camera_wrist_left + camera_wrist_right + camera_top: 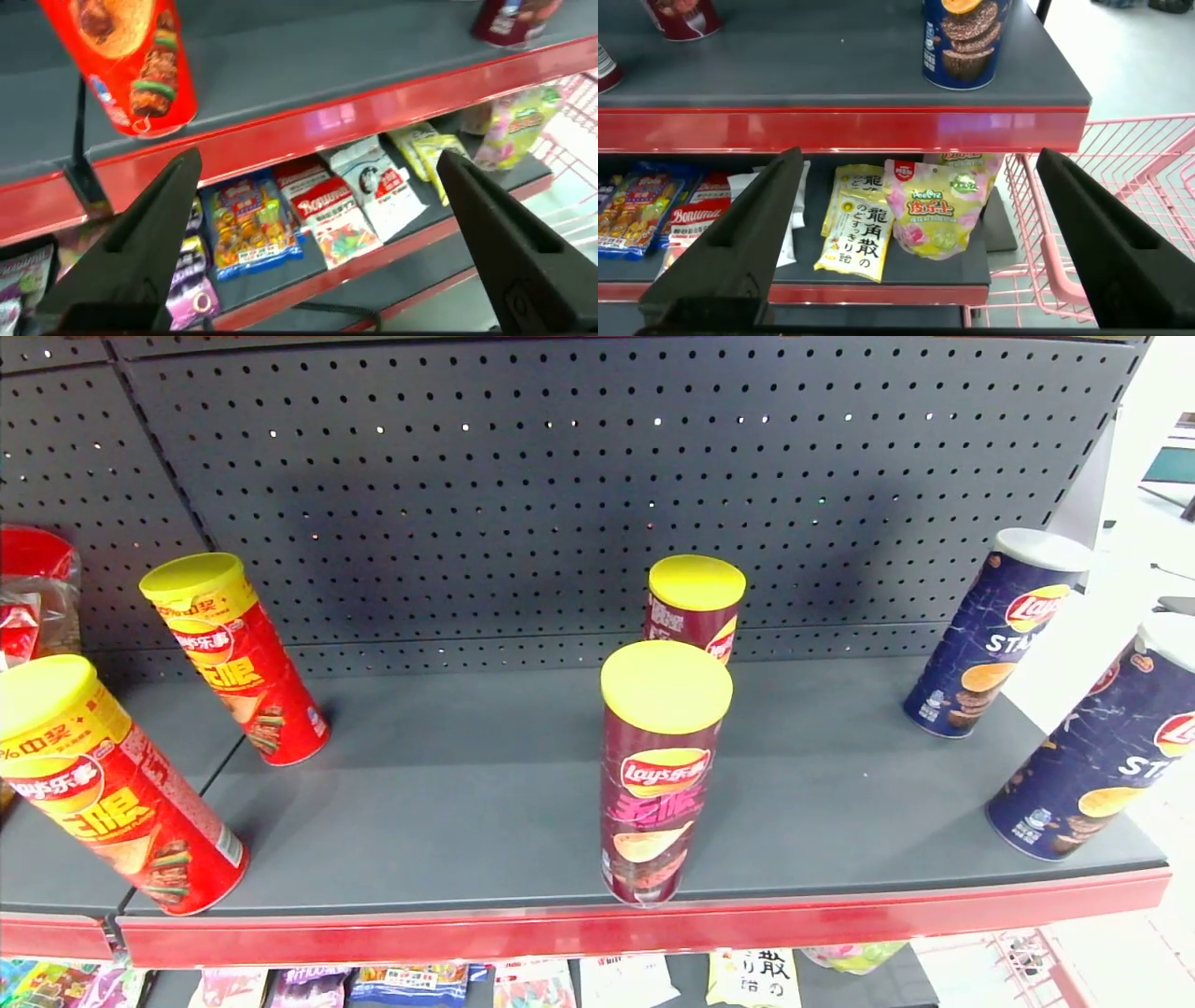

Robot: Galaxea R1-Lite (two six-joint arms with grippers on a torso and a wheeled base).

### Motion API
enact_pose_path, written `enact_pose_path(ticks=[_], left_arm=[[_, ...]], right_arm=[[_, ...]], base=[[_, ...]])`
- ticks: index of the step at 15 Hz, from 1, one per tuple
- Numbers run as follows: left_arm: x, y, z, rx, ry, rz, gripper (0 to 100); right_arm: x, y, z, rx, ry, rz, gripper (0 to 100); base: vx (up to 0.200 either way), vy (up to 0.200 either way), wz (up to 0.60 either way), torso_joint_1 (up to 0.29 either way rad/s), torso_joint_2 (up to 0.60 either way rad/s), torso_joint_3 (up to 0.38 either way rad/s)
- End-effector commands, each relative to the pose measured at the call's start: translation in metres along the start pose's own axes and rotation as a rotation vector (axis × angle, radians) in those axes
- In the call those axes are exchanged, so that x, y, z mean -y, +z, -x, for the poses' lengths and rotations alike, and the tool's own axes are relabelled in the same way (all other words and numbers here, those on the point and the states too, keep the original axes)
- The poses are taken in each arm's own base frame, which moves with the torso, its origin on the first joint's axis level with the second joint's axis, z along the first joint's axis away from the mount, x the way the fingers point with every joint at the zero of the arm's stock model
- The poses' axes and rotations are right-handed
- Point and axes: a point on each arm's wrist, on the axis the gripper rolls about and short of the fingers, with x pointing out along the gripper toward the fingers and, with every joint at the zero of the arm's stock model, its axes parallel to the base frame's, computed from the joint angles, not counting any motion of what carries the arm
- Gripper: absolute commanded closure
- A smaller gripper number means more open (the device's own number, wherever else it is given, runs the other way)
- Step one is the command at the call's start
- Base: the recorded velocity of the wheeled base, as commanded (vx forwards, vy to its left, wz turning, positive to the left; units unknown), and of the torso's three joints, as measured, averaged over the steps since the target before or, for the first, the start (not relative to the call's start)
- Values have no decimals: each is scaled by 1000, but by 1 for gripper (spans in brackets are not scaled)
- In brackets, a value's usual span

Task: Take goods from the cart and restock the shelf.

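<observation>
Nothing is gripped: left hand [318, 159] and right hand [920, 154] are held wide open. Red can [121, 56] is seen on shelf [327, 112] ahead of left hand, blue can [962, 42] ahead of right.

matt grey perforated metal shelf [485, 784], glossy canisters [658, 775]

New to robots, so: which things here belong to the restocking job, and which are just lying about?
Job: grey metal shelf; red chip tubes; maroon chip tubes; navy chip tubes; pink wire cart; left end effector; right end effector.
Lying about: colourful snack packets below; perforated grey back panel.
</observation>
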Motion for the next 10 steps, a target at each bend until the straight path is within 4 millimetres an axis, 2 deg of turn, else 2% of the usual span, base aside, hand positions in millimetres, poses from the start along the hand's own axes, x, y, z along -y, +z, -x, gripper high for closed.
enact_pose_path(ticks=[1,2,3,4,5,7,8,10], left_arm=[[0,5,3,38,-11,4,0],[-2,63,-3,43,26,78,0],[-4,98,-12,42,45,149,0],[-3,135,-29,25,-29,161,0],[-2,142,-48,-46,-101,146,0],[0,142,-86,-191,-158,153,0],[0,144,-101,-218,-179,157,0],[3,144,-144,-286,-241,161,0]], right_arm=[[0,0,0,-2,1,1,0],[0,0,0,-2,1,1,0],[0,0,0,-2,-1,3,0],[0,0,0,-2,-1,1,0],[0,0,0,-2,-1,0,0],[0,0,0,-2,-1,-6,0],[0,0,0,-2,-1,-6,0],[0,0,0,-2,-1,-6,0]], base=[[0,0,0,0,0,0],[0,0,0,0,0,0],[0,0,0,0,0,0],[0,0,0,0,0,0],[0,0,0,0,0,0],[0,0,0,0,0,0],[0,0,0,0,0,0],[0,0,0,0,0,0]])
